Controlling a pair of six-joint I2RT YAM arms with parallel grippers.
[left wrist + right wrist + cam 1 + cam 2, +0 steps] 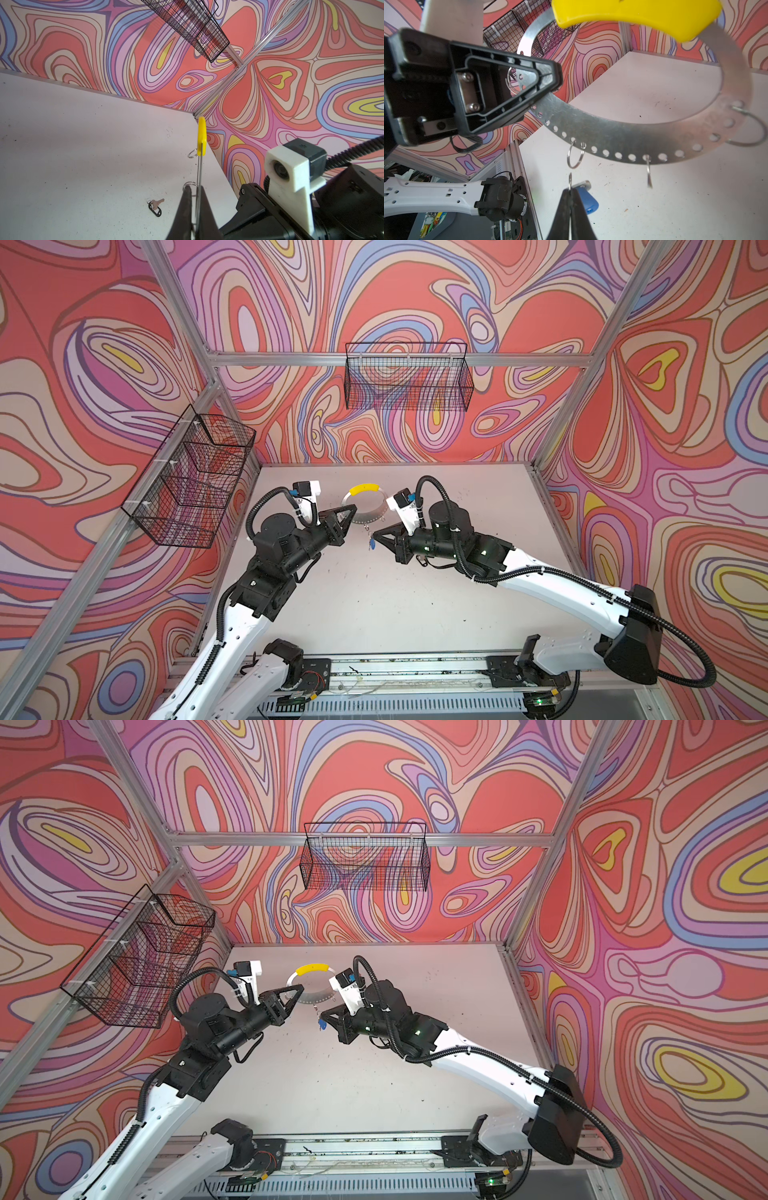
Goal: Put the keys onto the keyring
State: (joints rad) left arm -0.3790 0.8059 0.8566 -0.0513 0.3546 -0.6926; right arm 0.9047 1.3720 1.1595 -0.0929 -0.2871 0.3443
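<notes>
Mid-air, upright keyring point(623, 137), yellow arc point(364, 488) up, gripped by left jaws; blue-tagged key point(588, 200) by right jaws.

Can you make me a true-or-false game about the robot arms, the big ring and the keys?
1. The left gripper is pinching the keyring. True.
2. The blue-tag key is lying flat on the table with nothing touching it. False: the right gripper is shut on its small ring, just under the keyring.
3. The black-tag key is lying on the table. True.
4. The sleeve on the keyring is green. False: it is yellow.
5. Both keys are held by grippers. False: only the blue-tag key is held.
</notes>
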